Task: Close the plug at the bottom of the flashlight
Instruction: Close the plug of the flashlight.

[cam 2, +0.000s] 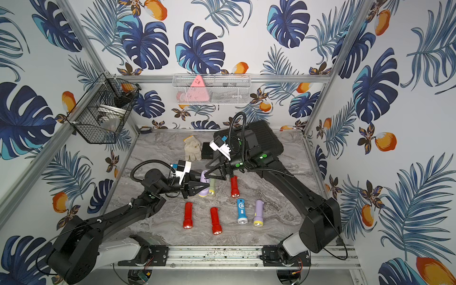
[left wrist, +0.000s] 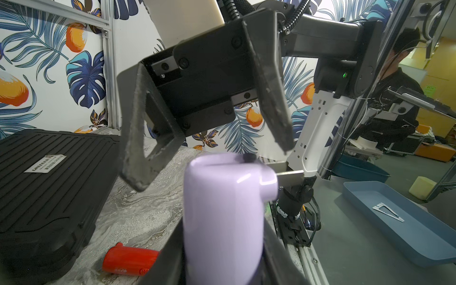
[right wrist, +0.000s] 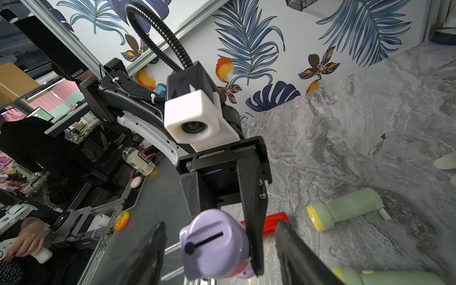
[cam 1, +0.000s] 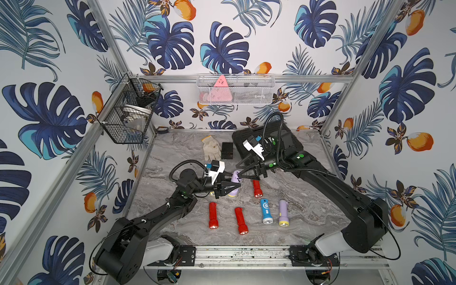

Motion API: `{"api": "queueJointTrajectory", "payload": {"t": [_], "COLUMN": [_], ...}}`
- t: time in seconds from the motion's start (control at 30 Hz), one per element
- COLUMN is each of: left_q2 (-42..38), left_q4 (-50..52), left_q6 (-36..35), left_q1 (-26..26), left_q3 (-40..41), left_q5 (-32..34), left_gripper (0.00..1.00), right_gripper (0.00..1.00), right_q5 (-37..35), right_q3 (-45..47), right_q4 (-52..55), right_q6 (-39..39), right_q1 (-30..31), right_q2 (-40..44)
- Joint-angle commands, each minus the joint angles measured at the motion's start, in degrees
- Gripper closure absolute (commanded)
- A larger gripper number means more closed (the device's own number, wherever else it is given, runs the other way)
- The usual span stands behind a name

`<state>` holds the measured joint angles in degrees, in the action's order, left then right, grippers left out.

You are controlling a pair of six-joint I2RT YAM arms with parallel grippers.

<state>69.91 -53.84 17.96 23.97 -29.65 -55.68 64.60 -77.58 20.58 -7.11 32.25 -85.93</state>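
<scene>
My left gripper (cam 1: 228, 188) (cam 2: 197, 187) (left wrist: 222, 261) is shut on the body of a purple flashlight (cam 1: 235, 182) (cam 2: 204, 182) (left wrist: 222, 209) (right wrist: 214, 246), held above the table with its bottom end raised. That end shows a black slot, and the plug's metal prongs (left wrist: 290, 175) (right wrist: 172, 246) stick out sideways. My right gripper (cam 1: 238, 171) (cam 2: 206, 172) (left wrist: 212, 164) (right wrist: 222, 251) is open. Its fingers (right wrist: 148, 254) straddle the bottom end with gaps on both sides. The lamp end shows below the left jaws.
On the marble table lie three red flashlights (cam 1: 213, 215) (cam 1: 241, 220) (cam 1: 256, 188), a blue one (cam 1: 266, 211), a purple one (cam 1: 283, 213) and two green ones (cam 2: 211, 187). At the back are a black case (cam 1: 286, 138), a glove (cam 1: 211, 148) and a small black box (cam 1: 227, 150).
</scene>
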Motion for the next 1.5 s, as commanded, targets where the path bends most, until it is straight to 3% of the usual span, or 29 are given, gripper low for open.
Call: {"api": "queueJointTrajectory", "payload": {"t": [0.0,0.6,0.97,1.47], "left_q2": [0.1,-0.2,-0.9,-1.6], "left_q4": [-0.9,-1.7,-1.0,0.2], "left_q6": [-0.9,-1.0,-1.3,-1.9], "left_q1": [0.1,0.1,0.3,0.5], "left_q3": [-0.7,-0.6,-0.6,-1.2], "left_q5": [-0.7,-1.1,-1.1,-1.2], "left_gripper": [1.0,1.0,1.0,1.0], "right_gripper": [0.31,0.52,0.43,0.58], "right_q5": [0.7,2.2,2.1,2.7], "right_q3": [0.3,1.0,0.9,0.5], "right_q4": [0.6,1.0,-0.2,1.3], "right_q6": [-1.4,-2.0,-1.0,-1.6], "right_q1": [0.3,0.3,0.3,0.4], "right_q2": [0.3,-0.6,1.1,-1.2]}}
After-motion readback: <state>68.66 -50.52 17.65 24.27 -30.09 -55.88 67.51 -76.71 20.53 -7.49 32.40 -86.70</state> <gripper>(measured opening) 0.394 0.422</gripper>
